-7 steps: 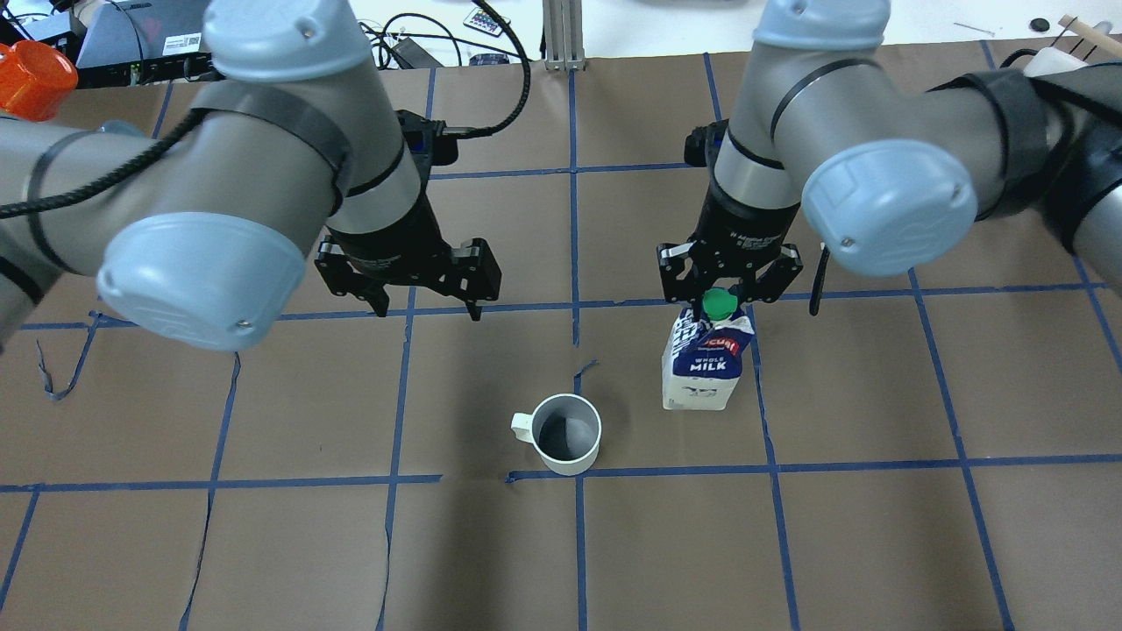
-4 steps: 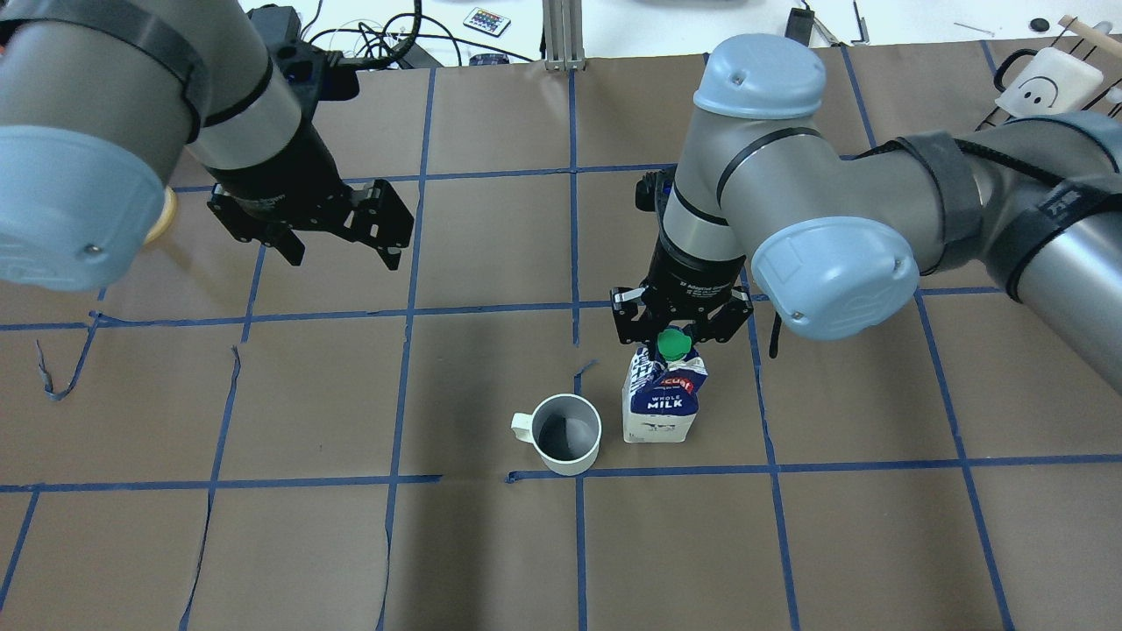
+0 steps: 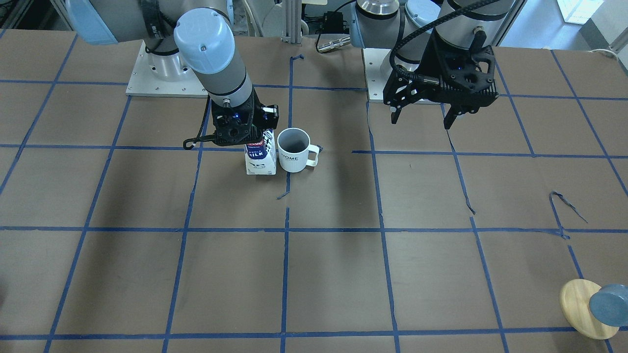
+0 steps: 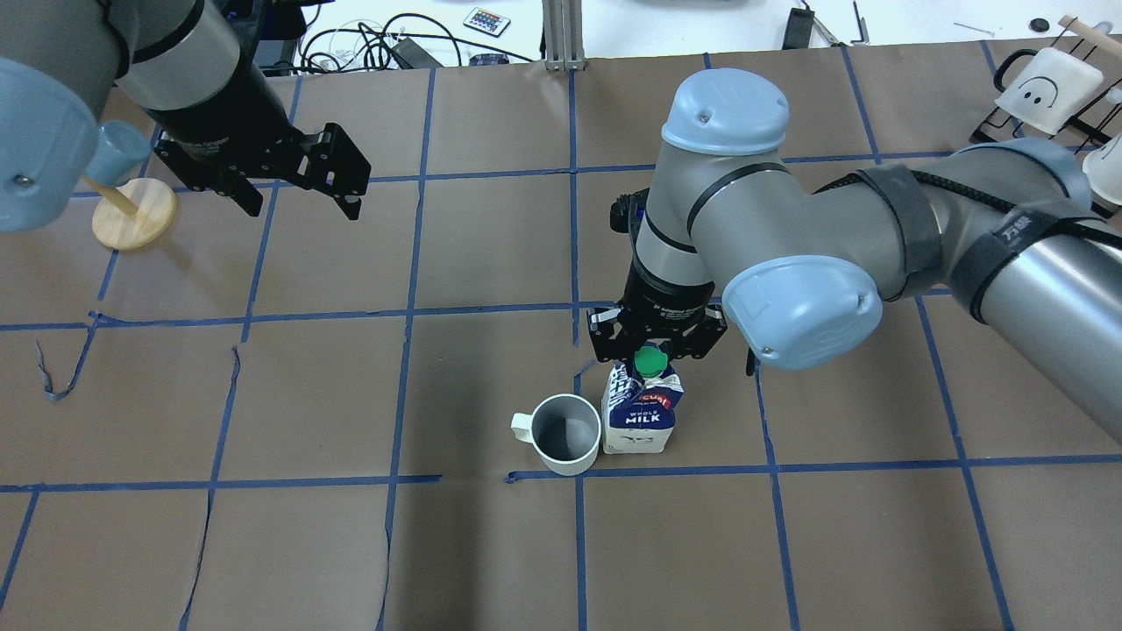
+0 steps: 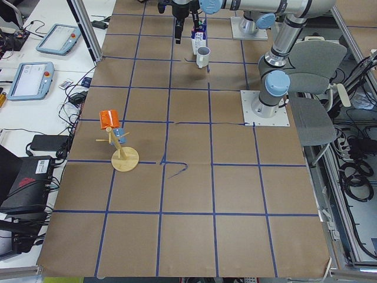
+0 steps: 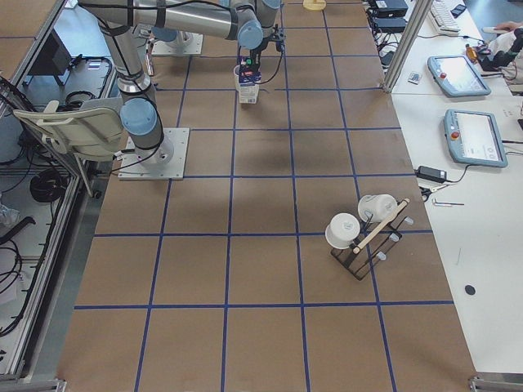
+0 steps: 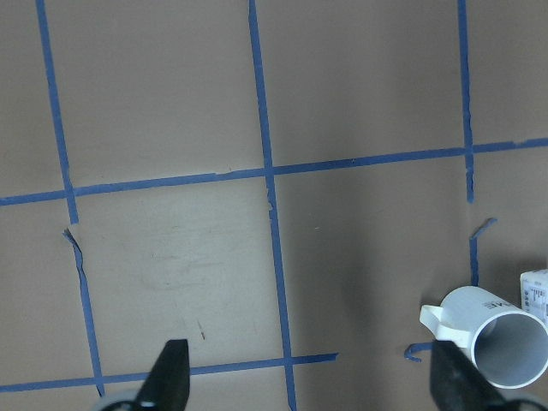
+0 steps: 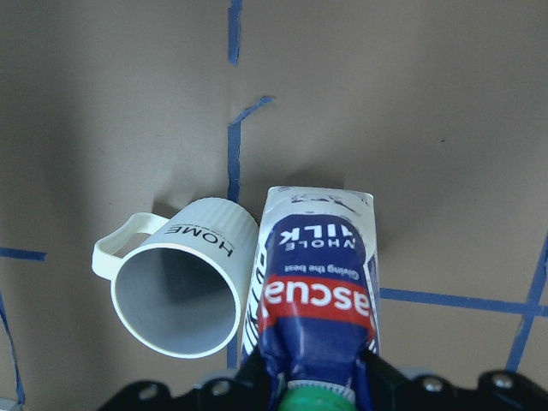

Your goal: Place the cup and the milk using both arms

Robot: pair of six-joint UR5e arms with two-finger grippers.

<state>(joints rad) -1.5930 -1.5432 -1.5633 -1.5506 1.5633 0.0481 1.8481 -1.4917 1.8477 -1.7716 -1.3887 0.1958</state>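
My right claw is clamped on the gabled top of the milk, just under its green cap, and in the last second I have carried it a short way sideways toward the cup. A second ago the carton was just a little way off to the right of the cup; now it stands upright just beside the cup, on the side away from the handle. From above and from my right wrist the two walls look as if they meet, but I cannot tell whether they really touch. I also cannot say for sure that the carton's base is fully down on the paper, though from the front it sits level with the cup's base. The cup itself has not moved; it stands upright, empty, on its spot near the tape crossing. My left claw has meanwhile pulled away from the middle, up high to the left of the cup. Its fingers are spread wide and hold nothing. I take that to mean the cup is already placed and the milk is all but delivered. What is left, I judge, is to let go of the carton without nudging the cup and lift clear.
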